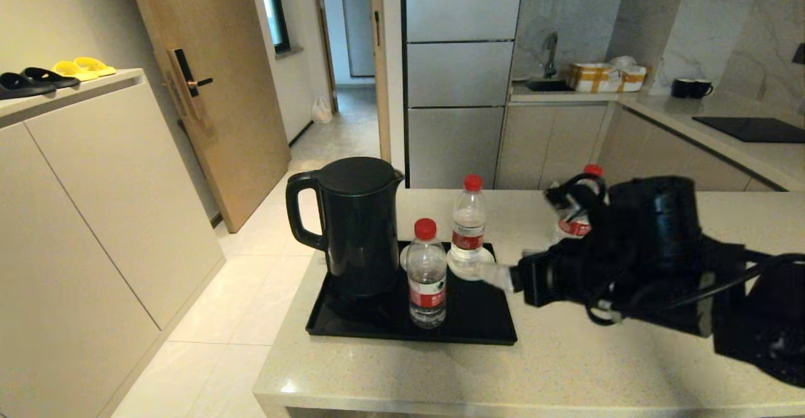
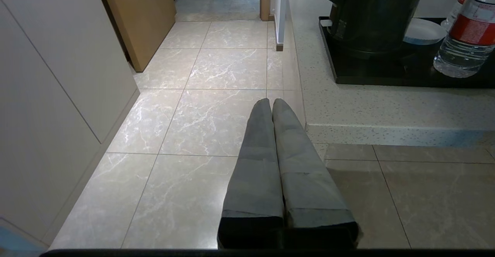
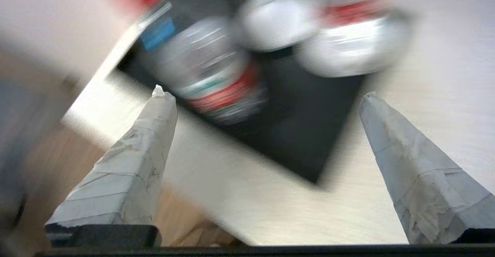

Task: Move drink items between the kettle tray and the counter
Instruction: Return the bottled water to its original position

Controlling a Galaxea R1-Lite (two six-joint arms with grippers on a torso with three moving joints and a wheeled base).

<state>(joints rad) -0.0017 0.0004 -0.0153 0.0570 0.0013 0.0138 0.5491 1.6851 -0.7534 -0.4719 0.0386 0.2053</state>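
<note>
Black tray (image 1: 478, 317) sits on the beige counter (image 1: 566, 368) and carries, front to back: one water bottle (image 1: 427, 275) near the front rim, the black kettle (image 1: 357, 224) at its left, a second bottle (image 1: 468, 226) standing on a white saucer (image 1: 468, 266) at the back. A third bottle (image 1: 582, 214) stands on the counter off the tray, behind the right arm. Right gripper (image 3: 263, 94) hovers above the tray's right edge, fingers (image 3: 151, 133) spread wide, holding nothing; left gripper (image 2: 272, 101) hangs low over the floor beside the counter, fingers (image 2: 257, 152) pressed together, empty.

2 bottles (image 1: 427, 273) on tray (image 1: 478, 327), right of kettle (image 1: 356, 223).
</note>
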